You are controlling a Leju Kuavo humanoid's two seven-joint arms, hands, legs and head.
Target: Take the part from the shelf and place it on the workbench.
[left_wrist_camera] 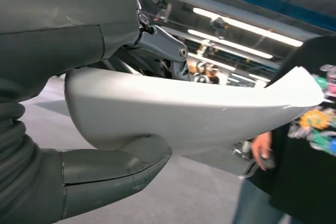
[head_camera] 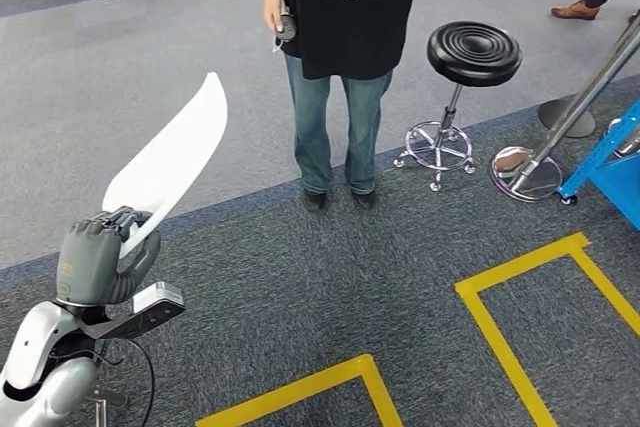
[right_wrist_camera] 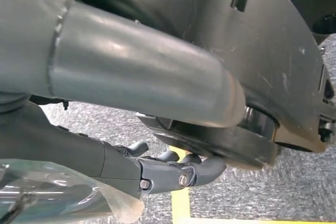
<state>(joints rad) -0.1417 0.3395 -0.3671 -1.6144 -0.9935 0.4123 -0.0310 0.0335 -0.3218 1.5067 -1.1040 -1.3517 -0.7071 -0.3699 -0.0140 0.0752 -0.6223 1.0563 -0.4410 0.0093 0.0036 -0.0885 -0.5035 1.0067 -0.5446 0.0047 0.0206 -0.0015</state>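
Lower left of the head view: the left hand [head_camera: 94, 259] is clamped on the lower end of the white part [head_camera: 170, 160], a long curved blade-like piece rising up and to the right over the grey carpet floor [head_camera: 249, 277]. In the left wrist view the thumb [left_wrist_camera: 115, 174] presses one side of the part [left_wrist_camera: 190, 111] and the fingers [left_wrist_camera: 162, 45] close over the other. Yellow tape lines [head_camera: 506, 342] mark the floor at lower centre and lower right. Top centre: a person [head_camera: 343, 67] in a black printed shirt and jeans stands holding a small dark device [head_camera: 285, 23]. To the right stands a black round stool [head_camera: 472, 55]; a blue frame [head_camera: 615, 172] sits at the right edge. In the right wrist view the right hand [right_wrist_camera: 158, 169] holds nothing, its fingers loosely curled above the carpet; whether apart or together, I cannot tell.
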